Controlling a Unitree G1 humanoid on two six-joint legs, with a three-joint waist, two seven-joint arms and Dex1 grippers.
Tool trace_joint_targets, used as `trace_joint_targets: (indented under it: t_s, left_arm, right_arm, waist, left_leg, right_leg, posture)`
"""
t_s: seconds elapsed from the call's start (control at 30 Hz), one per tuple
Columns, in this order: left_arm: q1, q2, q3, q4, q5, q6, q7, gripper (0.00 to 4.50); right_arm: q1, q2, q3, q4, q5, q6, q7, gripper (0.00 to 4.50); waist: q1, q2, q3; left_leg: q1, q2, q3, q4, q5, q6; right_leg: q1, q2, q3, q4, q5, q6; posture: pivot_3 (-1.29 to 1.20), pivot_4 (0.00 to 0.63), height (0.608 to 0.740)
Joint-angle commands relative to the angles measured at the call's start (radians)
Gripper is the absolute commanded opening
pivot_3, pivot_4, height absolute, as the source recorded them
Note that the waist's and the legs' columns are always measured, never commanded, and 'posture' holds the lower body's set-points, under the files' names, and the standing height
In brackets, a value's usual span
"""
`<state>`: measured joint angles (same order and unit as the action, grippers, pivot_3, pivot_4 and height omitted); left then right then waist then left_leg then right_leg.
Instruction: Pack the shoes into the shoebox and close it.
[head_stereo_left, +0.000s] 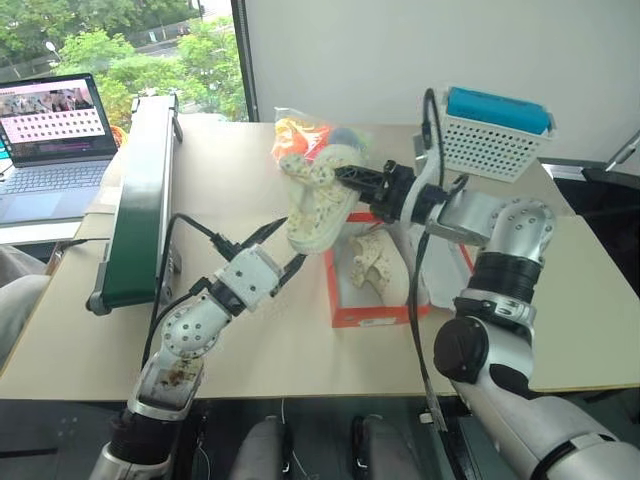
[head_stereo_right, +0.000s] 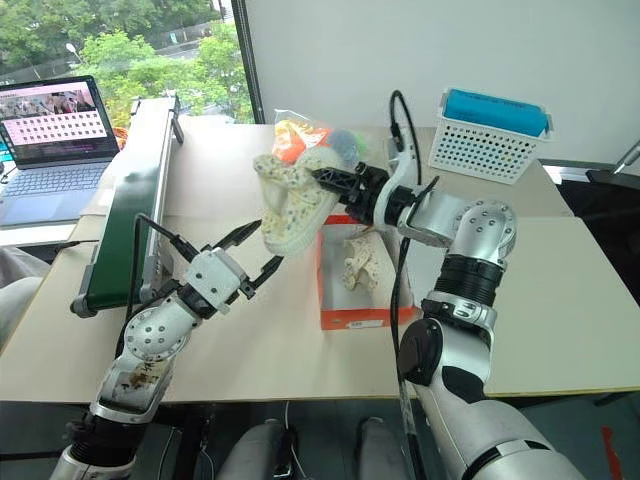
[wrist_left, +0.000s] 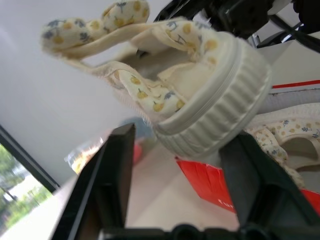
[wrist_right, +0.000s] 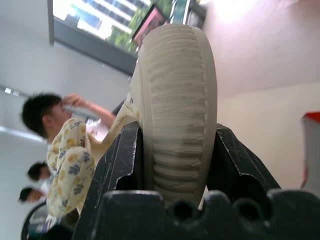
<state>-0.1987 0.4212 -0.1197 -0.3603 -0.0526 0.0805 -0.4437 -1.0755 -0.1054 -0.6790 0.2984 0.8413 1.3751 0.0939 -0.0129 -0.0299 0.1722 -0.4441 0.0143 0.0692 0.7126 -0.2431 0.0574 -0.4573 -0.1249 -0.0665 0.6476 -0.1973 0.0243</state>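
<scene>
Nearest you, at the lower left of the head view, your left gripper (head_stereo_right: 255, 252) stands with its two black fingers spread wide on either side of the raised shoe's ribbed sole; whether they touch it cannot be told. That cream, flower-printed soft fabric shoe (head_stereo_right: 290, 205) hangs in the air at frame centre, just left of the box. Your right gripper (head_stereo_right: 322, 178), reaching in from the right, is clamped across the same shoe's sole, one finger on each side. Below and right of it sits the orange-red rectangular cardboard shoebox (head_stereo_right: 350, 318), open, its near edge well back from the beige table's front edge (head_stereo_right: 300, 385), with bare tabletop to its left. The second cream shoe (head_stereo_right: 362, 262) lies inside. Two shoes, one box. Further back sits one clear bag of colourful balls (head_stereo_right: 300, 135). At the upper right is one white perforated basket (head_stereo_right: 485, 148). A long green conveyor (head_stereo_right: 125, 210) runs along the left.
</scene>
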Motion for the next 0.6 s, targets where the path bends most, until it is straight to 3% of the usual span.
trace_joint_targets:
  t_s: [0.03, 0.17, 0.27, 0.4, 0.6]
  left_arm:
    - [-0.019, -0.015, 0.053, -0.094, -0.146, 0.167, -0.030, 3.42]
    - [-0.048, 0.018, 0.148, -0.081, -0.436, 0.526, -0.102, 3.42]
    - [-0.055, 0.106, 0.195, -0.062, -0.608, 0.682, -0.239, 3.42]
    - [-0.072, 0.172, 0.189, -0.059, -0.654, 0.732, -0.299, 3.42]
    - [-0.087, 0.168, 0.162, -0.058, -0.648, 0.732, -0.296, 3.42]
  right_arm:
    - [0.007, -0.022, -0.037, -0.039, 0.026, -0.070, -0.040, 1.83]
    - [0.024, -0.115, 0.055, -0.057, -0.031, -0.056, -0.034, 1.83]
    - [0.006, -0.186, 0.138, -0.051, -0.039, 0.043, -0.005, 1.83]
    - [-0.028, -0.237, 0.229, -0.017, -0.049, 0.142, 0.025, 1.83]
    - [-0.031, -0.314, 0.496, 0.006, -0.141, 0.123, 0.144, 1.83]
  waist:
    - [0.000, 0.000, 0.000]
    - [-0.001, 0.001, 0.001]
    - [-0.004, 0.001, 0.001]
    - [-0.014, 0.002, 0.001]
    - [-0.011, 0.002, 0.001]
  left_leg:
    - [0.000, 0.000, 0.000, 0.000, 0.000, 0.000]
    - [0.000, 0.000, 0.000, 0.000, 0.000, 0.000]
    - [0.000, 0.000, 0.000, 0.000, 0.000, 0.000]
    - [0.001, 0.000, 0.000, -0.001, 0.000, 0.000]
    - [0.002, 0.000, 0.000, -0.001, 0.000, 0.000]
  right_leg:
    - [0.000, 0.000, 0.000, 0.000, 0.000, 0.000]
    - [0.000, 0.001, 0.001, 0.000, 0.000, 0.000]
    - [0.000, 0.001, 0.001, 0.000, 0.000, 0.000]
    - [0.000, 0.002, 0.003, 0.000, -0.001, 0.001]
    - [0.001, 0.002, 0.003, -0.001, -0.001, 0.000]
  posture:
    - [0.00, 0.150, 0.699]
    - [0.00, 0.150, 0.699]
    - [0.00, 0.150, 0.699]
    - [0.00, 0.150, 0.699]
    - [0.00, 0.150, 0.699]
